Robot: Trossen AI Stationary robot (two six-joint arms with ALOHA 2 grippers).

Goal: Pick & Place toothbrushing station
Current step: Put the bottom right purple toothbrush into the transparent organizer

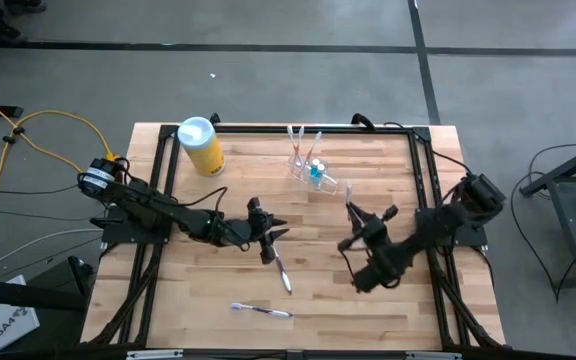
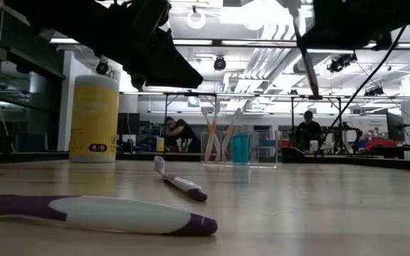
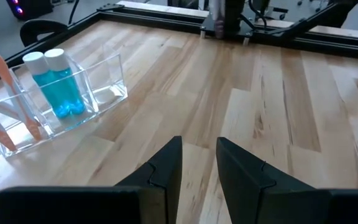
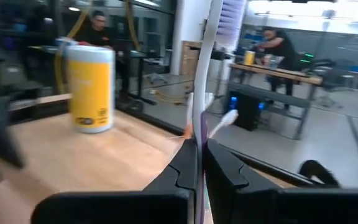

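The clear toothbrushing station (image 1: 313, 170) sits near the desk's (image 1: 198, 290) far edge, right of the yellow canister (image 1: 201, 146). The right claw (image 1: 351, 212) is clenched on a toothbrush (image 4: 202, 93); the left claw (image 1: 275, 232) hangs released over mid-desk, grasping nothing.

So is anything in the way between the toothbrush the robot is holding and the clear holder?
Nothing visible is. The right gripper, jaws shut on a toothbrush, is next to the clear holder with only bare table between. The other two toothbrushes lie nearer the front edge.
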